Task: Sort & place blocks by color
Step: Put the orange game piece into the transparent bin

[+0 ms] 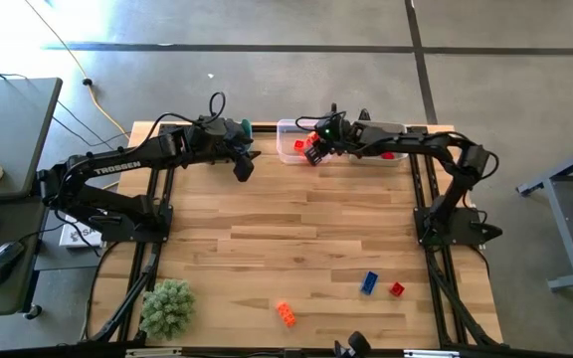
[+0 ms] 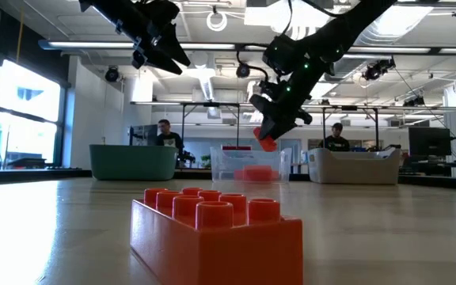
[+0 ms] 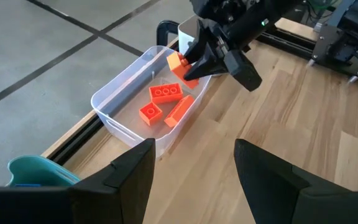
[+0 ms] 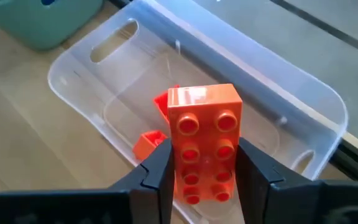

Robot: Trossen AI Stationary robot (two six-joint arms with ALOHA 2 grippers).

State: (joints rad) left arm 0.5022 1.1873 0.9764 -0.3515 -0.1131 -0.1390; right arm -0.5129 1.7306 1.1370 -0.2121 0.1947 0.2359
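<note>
My right gripper is shut on a red-orange studded brick above the clear bin, near its end beside the pale bin. Several red bricks lie on the clear bin's floor. My left gripper hangs open above the table just in front of the teal bin, touching nothing. A blue brick, a red brick and an orange brick lie on the table near its near edge; the orange brick fills the low view's foreground. My right gripper pinches the red-orange brick by its two long sides, one finger on each side, studs facing the wrist camera. The fingers lie along the brick, slanting down. The brick is lifted clear, above the clear bin's rim.
A fuzzy green plant clump sits at the table's near left corner. A pale bin stands to the right of the clear one in the low view. Bare wood spans the table's middle. People stand in the room behind.
</note>
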